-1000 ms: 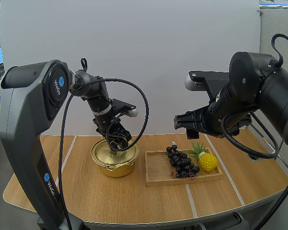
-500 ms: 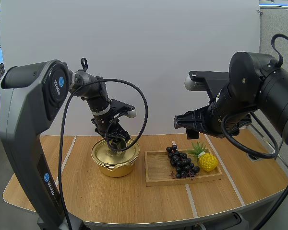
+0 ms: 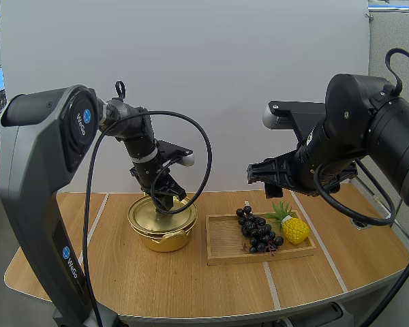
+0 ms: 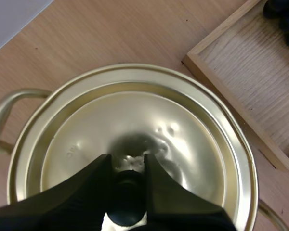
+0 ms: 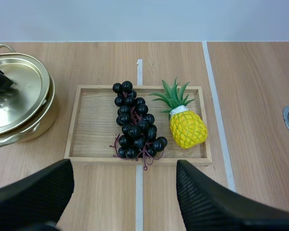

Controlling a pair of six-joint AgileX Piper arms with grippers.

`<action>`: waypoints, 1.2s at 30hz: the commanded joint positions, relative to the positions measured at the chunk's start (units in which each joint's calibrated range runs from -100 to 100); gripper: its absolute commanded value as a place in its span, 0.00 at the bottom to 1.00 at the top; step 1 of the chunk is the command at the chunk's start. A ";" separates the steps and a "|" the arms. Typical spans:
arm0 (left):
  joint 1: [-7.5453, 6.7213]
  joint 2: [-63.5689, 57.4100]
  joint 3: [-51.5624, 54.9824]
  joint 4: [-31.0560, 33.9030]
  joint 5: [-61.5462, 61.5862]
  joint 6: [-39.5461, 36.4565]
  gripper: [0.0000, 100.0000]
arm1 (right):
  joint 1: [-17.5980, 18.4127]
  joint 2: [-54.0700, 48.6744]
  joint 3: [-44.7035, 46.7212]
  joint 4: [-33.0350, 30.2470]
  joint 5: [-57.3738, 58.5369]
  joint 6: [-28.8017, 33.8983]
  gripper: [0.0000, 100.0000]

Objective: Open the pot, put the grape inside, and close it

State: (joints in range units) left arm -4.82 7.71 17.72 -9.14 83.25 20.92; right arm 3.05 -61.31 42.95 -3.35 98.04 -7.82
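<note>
1. Our left tool (image 3: 162, 196) is clenched on the dark knob (image 4: 127, 196) of the lid (image 3: 150, 214). Its ribbed fingers (image 4: 67, 202) pinch the knob from both sides.
2. The pot (image 3: 165, 240) is shiny golden metal with a loop handle (image 4: 1, 118) at its side, and it stands on the counter (image 3: 123, 286). The lid, of the same gold, covers its mouth. From the right wrist camera the lid looks slightly tilted against the rim.
3. A shallow wooden tray (image 5: 73, 126) lies just right of the pot, with a narrow gap between them.
4. The bunch of grapes (image 5: 135, 126) is almost black, with a reddish stem. It lies across the middle of the tray.
5. A yellow toy pineapple (image 5: 187, 127) with green leaves lies beside the grapes, toward the tray's right end.
6. Our right tool (image 5: 124, 166) hangs high over the tray, released, with its fingers wide apart and touching nothing.
7. The counter is light wood crossed by pale strips, and a plain white panel (image 3: 225, 68) stands behind it.
</note>
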 commanded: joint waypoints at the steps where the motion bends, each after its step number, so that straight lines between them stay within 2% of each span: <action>1: -0.03 -3.04 -3.44 1.26 4.23 -1.17 0.00 | -0.25 -0.21 -0.50 0.11 0.25 -0.02 1.00; 7: -0.03 -11.87 -10.96 1.26 8.84 -1.33 0.00 | -0.25 -0.21 -0.50 0.11 0.25 -0.02 1.00; 13: -0.03 -21.78 -20.94 1.39 8.27 -2.02 0.00 | -0.25 -0.21 -0.50 0.11 0.25 -0.02 1.00; 17: -0.03 -25.94 -28.60 3.75 6.96 -3.87 0.00 | -0.25 -0.21 -0.50 0.11 0.25 -0.02 1.00; 24: -0.03 -29.01 -41.17 9.72 3.39 -7.15 0.00 | -0.25 -0.21 -0.50 0.11 0.25 -0.02 1.00; 31: -0.03 -29.12 -50.55 10.82 3.20 -8.26 0.00 | -0.25 -0.21 -0.50 0.09 -1.69 -0.02 1.00; 36: -0.03 -29.25 -54.10 12.33 -2.99 -10.34 0.00 | -0.25 0.34 -0.50 0.09 -6.45 -0.02 1.00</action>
State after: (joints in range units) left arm -4.82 -21.07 -34.77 1.63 84.92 12.22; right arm 3.05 -61.25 42.95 -3.35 94.44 -7.82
